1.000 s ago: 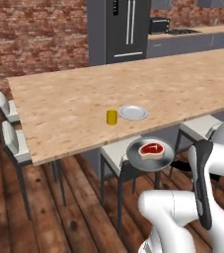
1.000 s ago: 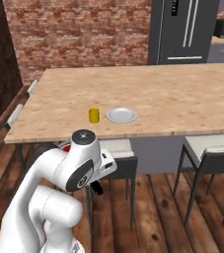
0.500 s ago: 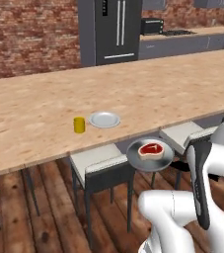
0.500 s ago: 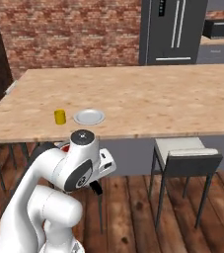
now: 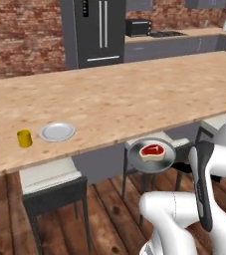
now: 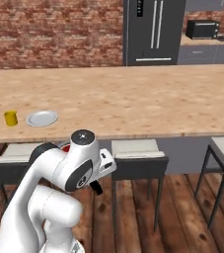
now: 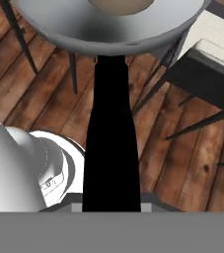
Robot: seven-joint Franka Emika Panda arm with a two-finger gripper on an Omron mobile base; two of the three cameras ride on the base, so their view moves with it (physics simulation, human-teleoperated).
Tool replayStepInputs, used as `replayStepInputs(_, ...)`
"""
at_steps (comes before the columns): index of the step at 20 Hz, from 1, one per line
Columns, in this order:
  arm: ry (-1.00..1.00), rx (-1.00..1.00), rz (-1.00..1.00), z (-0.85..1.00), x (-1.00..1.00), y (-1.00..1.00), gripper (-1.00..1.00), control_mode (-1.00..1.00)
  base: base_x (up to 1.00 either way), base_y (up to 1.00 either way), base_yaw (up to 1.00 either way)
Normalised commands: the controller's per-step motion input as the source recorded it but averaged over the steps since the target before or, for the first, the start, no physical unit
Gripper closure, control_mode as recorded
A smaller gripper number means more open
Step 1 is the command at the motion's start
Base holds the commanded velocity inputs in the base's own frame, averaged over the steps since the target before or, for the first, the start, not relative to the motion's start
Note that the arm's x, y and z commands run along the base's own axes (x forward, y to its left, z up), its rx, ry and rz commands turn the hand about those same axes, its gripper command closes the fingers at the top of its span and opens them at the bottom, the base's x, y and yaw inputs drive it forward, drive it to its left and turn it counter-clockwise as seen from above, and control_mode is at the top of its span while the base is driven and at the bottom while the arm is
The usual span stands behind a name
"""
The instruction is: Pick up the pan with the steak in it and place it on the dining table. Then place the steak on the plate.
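Base has driven sideways since the earlier frames, so the whole scene has slid: the plate [image 5: 57,132] and yellow cup [image 5: 24,138] now sit at the left of the left base view rather than near its centre, while the pan [image 5: 152,155] stays at the same spot relative to the arm, so it is riding along, not moving by itself. Gripper [image 7: 111,205] is clamped on the pan's black handle [image 7: 110,143], which runs up the middle of the hand view to the grey bowl at the top edge. Pan is carried level, lower centre-right of the left base view, out over a stool [image 5: 157,144] and below the edge of the dining table [image 5: 124,97]; steak [image 5: 151,150] lies flat in it. Judgement: transport leg, pan not yet on the table. To do it well, lift clear above the table edge before reaching in, keep the pan level so the steak does not slide, and set it down near the plate but apart from it. Left base view gives pan and steak openly; right base view has the arm's shoulder across them; hand view alone shows the grip
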Motion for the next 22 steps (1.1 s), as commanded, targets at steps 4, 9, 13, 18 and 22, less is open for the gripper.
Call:
replayStepInputs(4, 0.00, 0.00, 0.00, 0.00, 0.00, 0.00, 1.00, 1.00, 0.12, -0.82, 0.02)
replayStepInputs(9, 0.00, 0.00, 0.00, 0.00, 0.00, 0.00, 1.00, 1.00, 0.30, -0.01, 0.00)
replayStepInputs(13, 0.00, 0.00, 0.00, 0.00, 0.00, 0.00, 1.00, 1.00, 0.91, 0.01, 0.00)
replayStepInputs(18, 0.00, 0.00, 0.00, 0.00, 0.00, 0.00, 1.00, 1.00, 0.93, 0.04, 0.00)
replayStepInputs(22, 0.00, 0.00, 0.00, 0.00, 0.00, 0.00, 1.00, 1.00, 0.86, 0.08, 0.00)
